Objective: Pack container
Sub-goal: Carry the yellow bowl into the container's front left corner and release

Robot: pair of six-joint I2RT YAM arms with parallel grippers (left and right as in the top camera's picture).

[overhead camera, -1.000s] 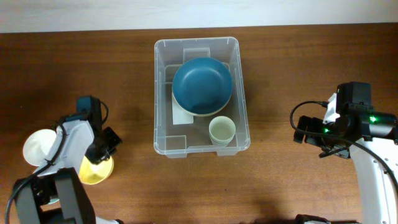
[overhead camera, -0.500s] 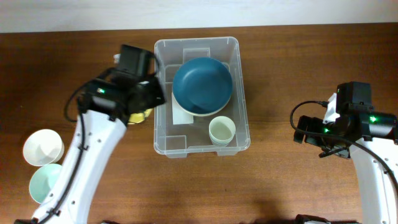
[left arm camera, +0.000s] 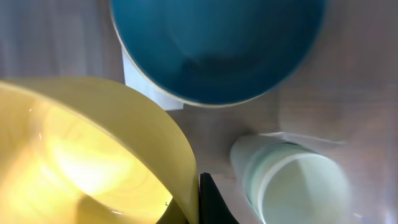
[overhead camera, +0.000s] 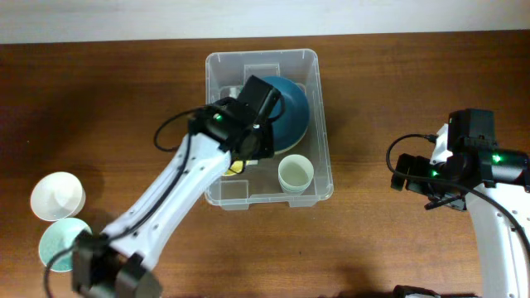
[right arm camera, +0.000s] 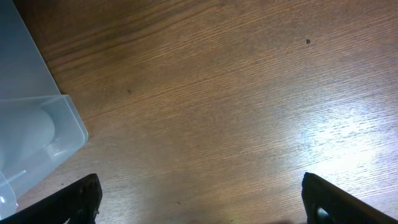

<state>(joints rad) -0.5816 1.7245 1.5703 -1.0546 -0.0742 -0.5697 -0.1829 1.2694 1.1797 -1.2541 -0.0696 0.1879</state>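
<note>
My left pincer [left arm camera: 198, 199] is clamped on the rim of a yellow bowl [left arm camera: 81, 155], over the near left part of the container [overhead camera: 261, 54], which sits mid-table towards the far edge. A blue bowl [overhead camera: 291, 112] and a pale cup [overhead camera: 296, 174] are already packed. A white bowl [overhead camera: 58, 196] and a mint bowl [overhead camera: 62, 240] wait by the near left corner. My right pincer [right arm camera: 202, 196] gapes idle near the right edge. From above my arm hides most of the yellow bowl, so I cannot tell whether it has touched down.

Dark brown wooden table [overhead camera: 397, 83] filled nearly the whole overhead view, its grain running across. A pale strip [overhead camera: 265, 16] ran along the far edge; wall or floor, hard to say. Soft glare [right arm camera: 336, 134] lay on the wood.
</note>
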